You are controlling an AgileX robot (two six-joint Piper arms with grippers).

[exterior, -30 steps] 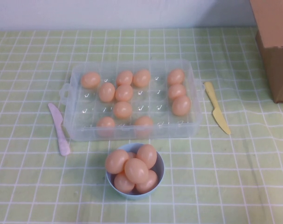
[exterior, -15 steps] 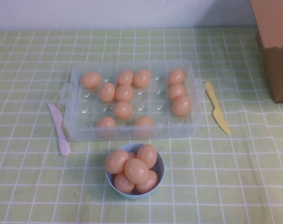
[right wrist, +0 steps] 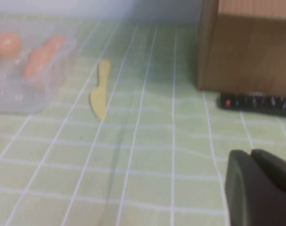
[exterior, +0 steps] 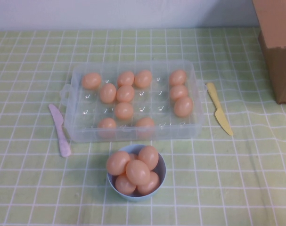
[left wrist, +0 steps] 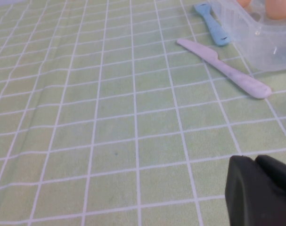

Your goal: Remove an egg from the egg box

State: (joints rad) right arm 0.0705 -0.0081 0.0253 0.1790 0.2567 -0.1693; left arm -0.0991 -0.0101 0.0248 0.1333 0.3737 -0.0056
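We see the egg box (exterior: 133, 100) at twelve o'clock on the desk (exterior: 237, 179), eggs inside. Our right claw (right wrist: 256, 188), clenched and empty, seems no nearer than the left claw (left wrist: 258, 188), which is also clenched and empty.

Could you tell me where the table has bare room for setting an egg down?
Bare cloth lies left of the pink knife, either side of the bowl, and between the yellow knife and cardboard box. Crowded: the egg box to the bowl. Both pincers stay off at the sides.
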